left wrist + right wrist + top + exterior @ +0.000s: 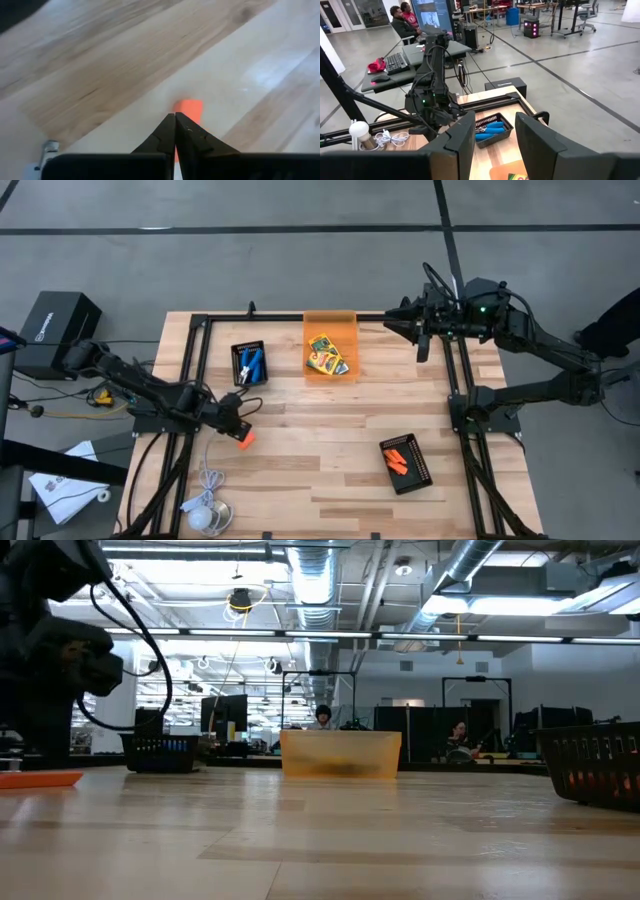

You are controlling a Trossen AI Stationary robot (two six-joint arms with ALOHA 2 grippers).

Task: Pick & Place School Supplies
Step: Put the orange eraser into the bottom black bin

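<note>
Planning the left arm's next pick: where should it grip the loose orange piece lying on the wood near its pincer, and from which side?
Probably from straight above, across its narrow width. The orange piece lies flat on the table, so only its long side edges offer a hold. The left pincer is shut, tips over the piece, and would need to open first.

This is a robotics lab in an open industrial hall. Bare ducts (320, 580) and strip lights run overhead, the floor (580, 60) is polished concrete, and people (402, 20) sit at desks (415, 55) with monitors (436, 15) beyond the wooden tabletop (320, 450).
</note>
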